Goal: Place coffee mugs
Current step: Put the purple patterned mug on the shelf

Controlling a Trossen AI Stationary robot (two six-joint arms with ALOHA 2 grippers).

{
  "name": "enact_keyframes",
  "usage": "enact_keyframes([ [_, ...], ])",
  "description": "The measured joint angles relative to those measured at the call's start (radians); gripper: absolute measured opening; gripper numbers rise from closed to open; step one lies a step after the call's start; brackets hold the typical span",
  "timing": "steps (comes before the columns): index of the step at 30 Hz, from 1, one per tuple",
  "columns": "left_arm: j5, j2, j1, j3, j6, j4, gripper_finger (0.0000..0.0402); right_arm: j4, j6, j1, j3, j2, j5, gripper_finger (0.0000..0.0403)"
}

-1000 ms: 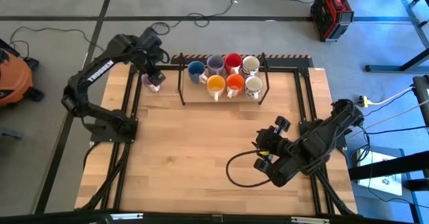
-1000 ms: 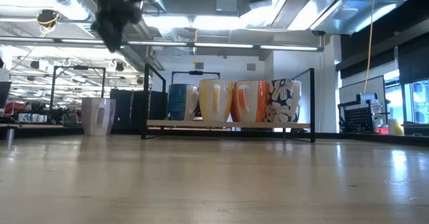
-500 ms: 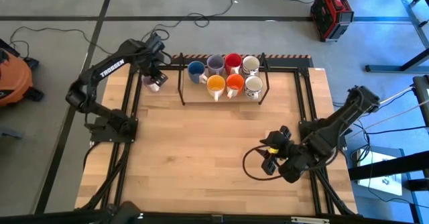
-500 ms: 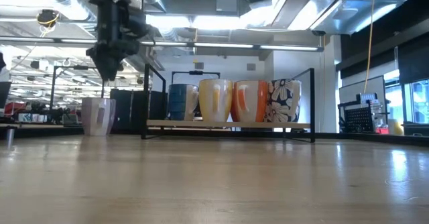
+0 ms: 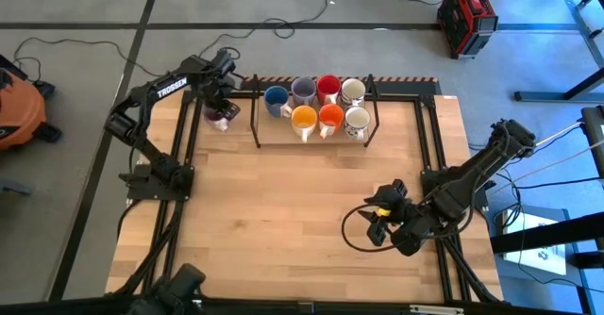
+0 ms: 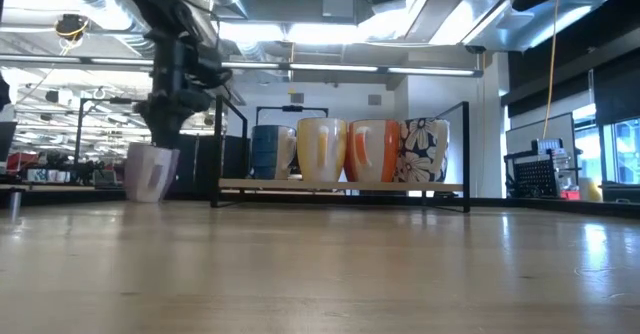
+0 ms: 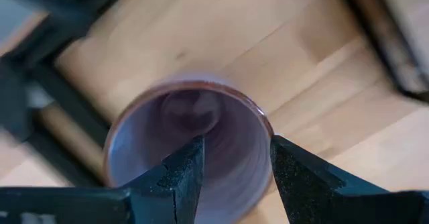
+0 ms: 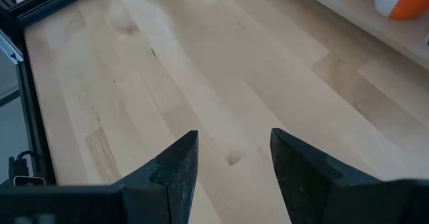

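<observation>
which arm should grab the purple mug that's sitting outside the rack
Left. The left gripper hangs right over the lilac mug, fingers open astride its rim. The right gripper sits open over bare table, far across from it.

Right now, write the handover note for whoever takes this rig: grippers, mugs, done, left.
Left gripper: open, low over the lilac ceramic mug, which stands on the table left of the black wire rack; one finger looks inside its rim.
Right gripper: open, empty, waiting over bare wood near the table's right edge.
Done: seven mugs on the rack, including the blue mug.
Left: grasp the lilac mug and place it.
</observation>
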Motion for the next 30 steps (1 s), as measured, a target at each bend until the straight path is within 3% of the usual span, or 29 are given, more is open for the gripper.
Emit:
enact_keyframes([
  [7, -0.01, 0.009, 0.003, -0.002, 0.001, 0.06, 0.0165, -0.006, -0.003, 0.0, 0.0, 0.0, 0.008, 0.0175],
  [23, 0.081, -0.066, 0.01, 0.0, -0.039, -0.02, 0.0165, -0.011, -0.004, 0.0, 0.0, 0.0, -0.013, 0.0175],
  [30, 0.071, -0.066, 0.0, -0.023, -0.095, -0.005, 0.0165, -0.017, -0.011, 0.0, 0.001, 0.0, -0.018, 0.0175],
])
